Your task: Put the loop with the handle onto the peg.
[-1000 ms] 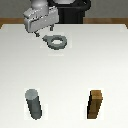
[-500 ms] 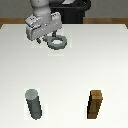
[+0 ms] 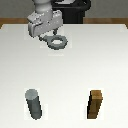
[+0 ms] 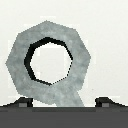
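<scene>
No writing shows on loop (image 3: 57, 42), peg (image 3: 34, 103) or gripper (image 3: 48, 36).

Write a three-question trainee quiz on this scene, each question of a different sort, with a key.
1. True or false: the loop with the handle already sits on the peg.
2. Which object stands toward the exterior view's right at the near edge of the table? A) the peg B) the brown wooden block C) the loop
3. Fill in: in the wrist view, the loop's stub handle points toward the ____.

Key
1. False: the loop lies flat on the table, far from the peg.
2. B.
3. Gripper: the handle runs between the two fingertips.
</scene>
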### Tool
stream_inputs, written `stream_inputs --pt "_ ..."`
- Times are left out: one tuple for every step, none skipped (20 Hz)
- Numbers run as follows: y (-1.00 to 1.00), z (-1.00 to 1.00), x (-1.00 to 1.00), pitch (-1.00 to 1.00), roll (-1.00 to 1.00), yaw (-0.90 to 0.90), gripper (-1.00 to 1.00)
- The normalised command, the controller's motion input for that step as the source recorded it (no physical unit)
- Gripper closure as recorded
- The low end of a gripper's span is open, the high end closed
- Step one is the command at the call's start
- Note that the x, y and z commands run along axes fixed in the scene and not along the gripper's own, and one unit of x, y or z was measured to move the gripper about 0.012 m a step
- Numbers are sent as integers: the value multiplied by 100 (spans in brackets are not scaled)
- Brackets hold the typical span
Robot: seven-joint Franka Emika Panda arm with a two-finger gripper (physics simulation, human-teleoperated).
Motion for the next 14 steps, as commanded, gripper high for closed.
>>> stream_inputs --pt "0 0 0 0 0 0 -100" --pt "0 0 0 0 0 0 -100" --pt "0 0 0 0 0 0 -100" --pt "0 0 0 0 0 0 -100" --pt "0 0 0 0 0 0 -100" --pt "0 0 0 0 0 15 -100" --pt "0 0 0 0 0 0 -100" --pt "0 0 0 0 0 0 -100" --pt "0 0 0 0 0 0 -100" --pt "0 0 0 0 0 15 -100" --pt "0 0 0 0 0 15 -100" --pt "-100 0 0 0 0 0 -100" --pt "0 0 0 0 0 0 -100" --pt "0 0 0 0 0 0 -100"
